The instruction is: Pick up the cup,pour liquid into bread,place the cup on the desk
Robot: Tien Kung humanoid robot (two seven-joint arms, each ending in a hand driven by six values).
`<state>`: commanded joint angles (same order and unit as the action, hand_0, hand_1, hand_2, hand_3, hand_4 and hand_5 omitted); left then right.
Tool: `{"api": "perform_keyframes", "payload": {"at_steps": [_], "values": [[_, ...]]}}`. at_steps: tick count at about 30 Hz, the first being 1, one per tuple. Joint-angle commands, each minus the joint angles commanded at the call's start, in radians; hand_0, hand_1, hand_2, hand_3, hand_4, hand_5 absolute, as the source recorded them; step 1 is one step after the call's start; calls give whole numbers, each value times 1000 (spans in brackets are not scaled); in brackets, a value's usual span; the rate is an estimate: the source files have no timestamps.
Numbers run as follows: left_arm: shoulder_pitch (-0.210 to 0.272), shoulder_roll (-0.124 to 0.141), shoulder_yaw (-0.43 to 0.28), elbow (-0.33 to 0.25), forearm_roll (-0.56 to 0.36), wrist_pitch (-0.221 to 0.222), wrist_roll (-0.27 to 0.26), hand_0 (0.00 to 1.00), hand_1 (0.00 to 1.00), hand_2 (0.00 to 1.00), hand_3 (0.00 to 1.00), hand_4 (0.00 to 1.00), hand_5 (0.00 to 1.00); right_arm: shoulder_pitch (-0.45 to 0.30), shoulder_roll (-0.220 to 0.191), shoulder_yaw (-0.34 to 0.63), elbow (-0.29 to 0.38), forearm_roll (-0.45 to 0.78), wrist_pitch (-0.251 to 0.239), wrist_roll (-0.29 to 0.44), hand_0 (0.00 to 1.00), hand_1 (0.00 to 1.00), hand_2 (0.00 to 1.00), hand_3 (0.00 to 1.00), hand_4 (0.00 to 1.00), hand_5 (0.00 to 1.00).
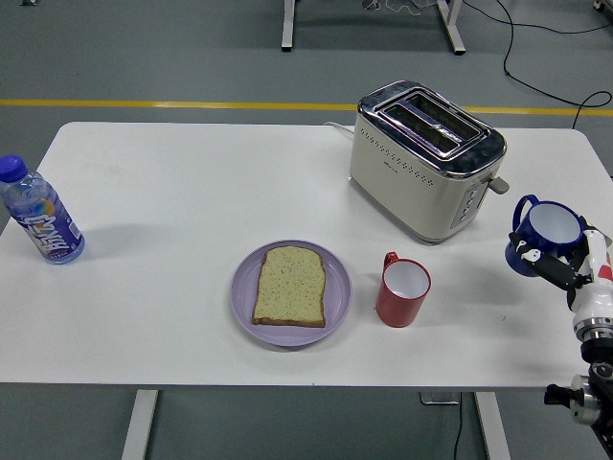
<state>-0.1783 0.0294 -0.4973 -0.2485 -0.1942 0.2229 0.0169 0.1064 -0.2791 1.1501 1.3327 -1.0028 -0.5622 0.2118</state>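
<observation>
Right robot hand point(560, 268) gripping the blue cup point(547, 236) near the desk's point(192, 182) right edge, mouth upward so nothing would spill; whether its base touches the desk is unclear. Bread point(290, 285) lies flat on the purple plate point(245, 305) near the front edge, well apart from the cup. Red cup point(402, 290) stands just beside the plate; toaster point(421, 158) behind.

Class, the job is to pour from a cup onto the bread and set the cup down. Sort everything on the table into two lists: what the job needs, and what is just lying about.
Needed: blue cup, held by the right robot hand; bread slice; purple plate under it; white table.

Lying about: toaster; red mug; water bottle.
</observation>
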Motion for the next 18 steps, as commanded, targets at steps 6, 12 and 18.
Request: {"api": "perform_keyframes", "payload": {"at_steps": [6,12,18], "values": [[0,0,1,0,-2,-1,-1,690,756,773,611,396,998,-7,10,-30,-10,4,-2,5,523,417,517,510,644,2],[-2,2,5,0,-6,-1,-2,690,756,773,611,396,998,-2,16,-43,-22,8,-13,12,540,437,525,511,633,2],[-4,3,7,-1,-9,-1,-2,690,756,773,611,396,998,5,19,-69,-50,34,-12,36,550,437,525,509,628,2]]}}
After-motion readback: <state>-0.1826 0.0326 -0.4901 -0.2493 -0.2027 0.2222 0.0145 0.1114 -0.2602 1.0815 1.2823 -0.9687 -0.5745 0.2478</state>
